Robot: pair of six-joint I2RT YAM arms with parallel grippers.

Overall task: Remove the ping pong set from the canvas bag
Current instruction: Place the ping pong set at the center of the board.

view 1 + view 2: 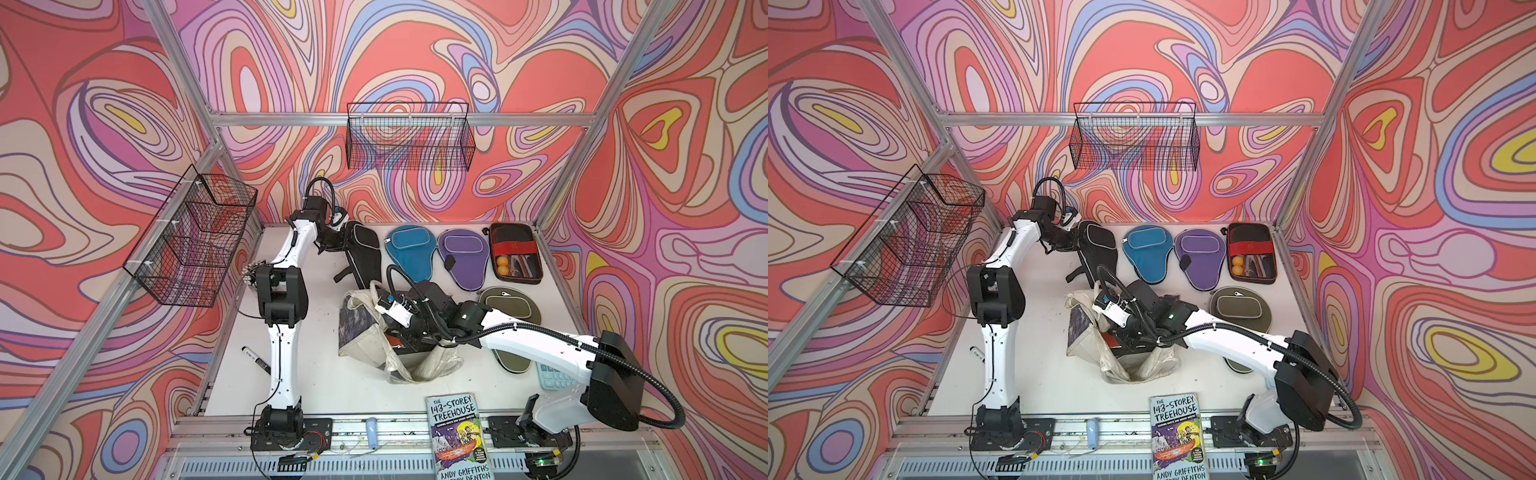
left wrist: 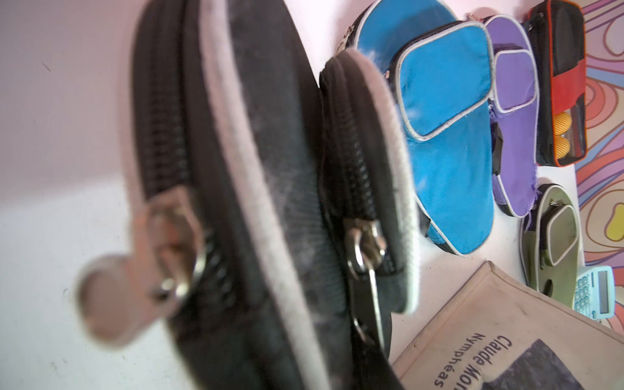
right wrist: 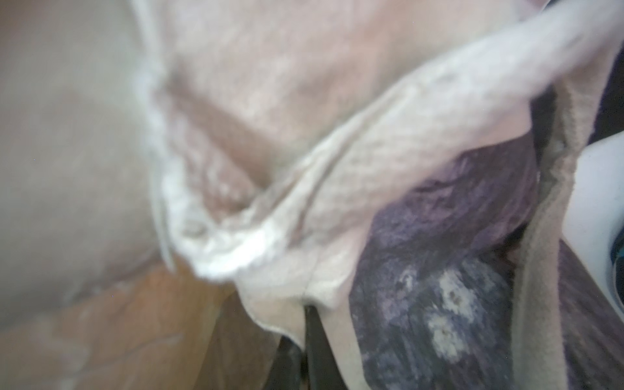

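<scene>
Canvas bag [image 1: 365, 332], cream w/ a dark print panel, is slumping mid-table in both top views. The right gripper [image 1: 415, 338] is sitting down inside its mouth, right by a red-and-black item [image 1: 397, 340] in there. The right arm is stretching low across from the near right, covering part of the olive cover [image 1: 509, 307].

The left gripper [image 1: 332, 244] is reaching to the far left, touching the black cover [image 1: 363, 249]. The blue cover [image 1: 409, 253], purple cover [image 1: 465, 257] and rectangular case [image 1: 516, 253] are lying in a row along the far edge. Bare table [image 1: 320, 374] is showing left of the bag.

Left wrist cam: the black cover is filling the frame edge-on, zips up close. Looks clamped, tho the fingers are out of frame.

Right wrist cam: just blurry canvas folds + print. The jaws are closed, can't tell if they're pinching anything.
</scene>
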